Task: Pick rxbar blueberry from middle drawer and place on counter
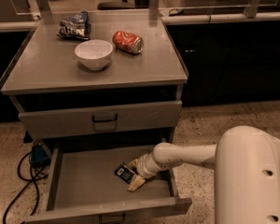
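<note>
The rxbar blueberry (125, 173), a small dark wrapper with a white patch, lies flat on the floor of the open drawer (84, 183), right of centre. My gripper (133, 174) is down inside the drawer at the bar's right end. It is closing, with one tan finger beyond the bar and one in front of it, so the bar's end sits between them. Whether the fingers touch the bar I cannot tell. The counter (144, 71) is the grey top of the cabinet above.
On the counter stand a white bowl (94, 54), a red soda can on its side (128, 42) and a blue chip bag (74, 26). A closed drawer front with a black handle (105, 119) is above the open drawer. Cables (18, 176) lie on the floor at left.
</note>
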Robot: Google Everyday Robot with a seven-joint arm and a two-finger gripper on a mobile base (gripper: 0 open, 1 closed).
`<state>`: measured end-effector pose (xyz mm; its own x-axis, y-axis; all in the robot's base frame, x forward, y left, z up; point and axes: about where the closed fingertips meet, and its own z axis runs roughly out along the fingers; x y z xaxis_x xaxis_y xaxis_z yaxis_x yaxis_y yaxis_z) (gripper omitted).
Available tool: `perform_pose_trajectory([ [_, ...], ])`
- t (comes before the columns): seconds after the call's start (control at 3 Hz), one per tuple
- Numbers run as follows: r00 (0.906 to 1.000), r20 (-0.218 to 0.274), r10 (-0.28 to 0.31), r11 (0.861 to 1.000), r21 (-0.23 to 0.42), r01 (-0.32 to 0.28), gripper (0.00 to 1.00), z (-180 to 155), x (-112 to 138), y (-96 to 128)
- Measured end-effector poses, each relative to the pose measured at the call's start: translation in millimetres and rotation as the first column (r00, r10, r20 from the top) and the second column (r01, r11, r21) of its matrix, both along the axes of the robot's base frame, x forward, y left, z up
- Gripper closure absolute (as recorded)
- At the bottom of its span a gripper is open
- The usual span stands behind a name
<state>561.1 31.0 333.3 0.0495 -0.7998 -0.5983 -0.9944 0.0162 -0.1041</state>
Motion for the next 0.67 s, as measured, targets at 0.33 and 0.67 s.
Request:
perform_pose_trajectory([
  [0.33, 1.0, 0.0, 0.0, 1.0, -0.001, 0.0, 1.0, 7.1, 0.0, 0.0],
  [0.67, 1.0, 0.001, 0.001, 1.0, -0.002, -0.001, 1.0, 9.1, 0.1, -0.1],
])
